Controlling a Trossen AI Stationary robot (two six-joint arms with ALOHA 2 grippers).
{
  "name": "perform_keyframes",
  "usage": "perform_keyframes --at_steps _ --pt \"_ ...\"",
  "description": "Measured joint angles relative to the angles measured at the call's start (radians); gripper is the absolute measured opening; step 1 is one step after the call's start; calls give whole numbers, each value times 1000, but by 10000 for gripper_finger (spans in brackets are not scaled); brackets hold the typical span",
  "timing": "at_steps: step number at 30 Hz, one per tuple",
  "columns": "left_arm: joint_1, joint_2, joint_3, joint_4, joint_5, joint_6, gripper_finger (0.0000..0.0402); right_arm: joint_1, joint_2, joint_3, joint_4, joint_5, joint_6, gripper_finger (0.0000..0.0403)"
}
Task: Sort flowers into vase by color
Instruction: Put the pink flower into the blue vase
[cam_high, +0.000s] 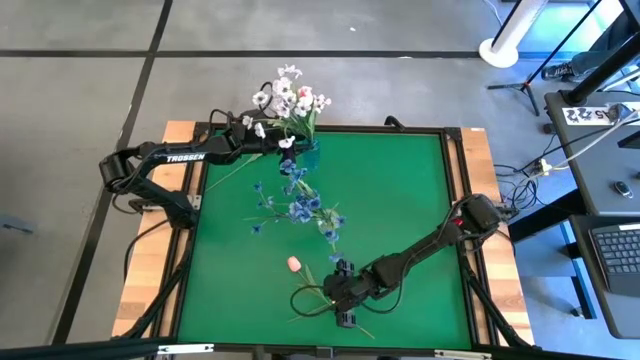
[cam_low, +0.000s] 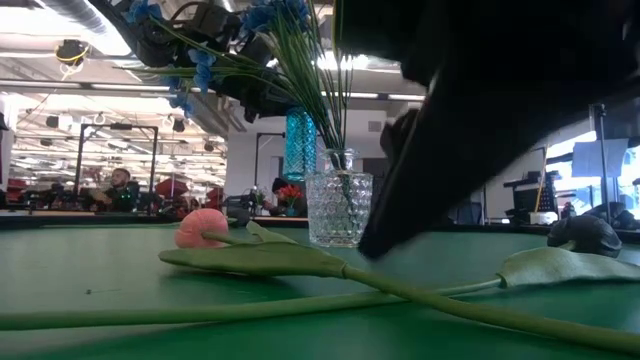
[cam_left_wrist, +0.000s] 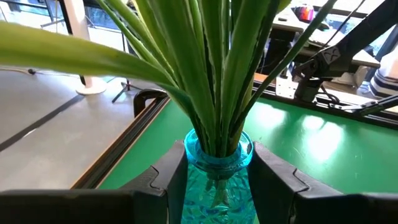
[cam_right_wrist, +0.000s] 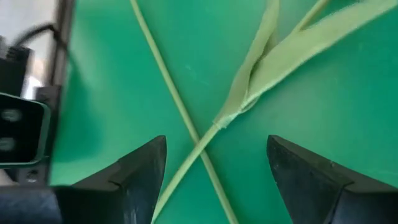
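Reaching low over the table, the right gripper (cam_high: 343, 303) hangs above crossed tulip stems (cam_right_wrist: 205, 134).
Its fingers are wide open, holding nothing; the left gripper (cam_left_wrist: 217, 177) brackets the blue vase (cam_left_wrist: 217, 163), grip unclear.

We read just one word — "TROSSEN" in white letters — on the left arm (cam_high: 185, 157); the tag at the right edge stays illegible.

Green worktop (cam_high: 400, 200), wood edges. Blue vase (cam_high: 309, 155) at far edge holds white flowers (cam_high: 285, 100). Clear glass vase (cam_low: 339, 208) nearer, with blue flowers (cam_high: 300, 205). Pink tulip (cam_high: 294, 264) and crossed green stems (cam_right_wrist: 199, 134) lie flat in front of it.
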Motion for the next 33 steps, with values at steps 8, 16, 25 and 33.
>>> perform_keyframes --at_steps 8,16,25,33 --pt "0 0 0 -1 0 0 134 1 46 10 6 34 2 275" --pt "0 0 0 -6 0 2 134 1 46 12 -38 78 1 219" --pt "0 0 0 -8 0 3 134 -1 41 10 -73 86 3 87" --pt "0 0 0 -11 1 3 134 -2 7 5 -126 44 -5 8"
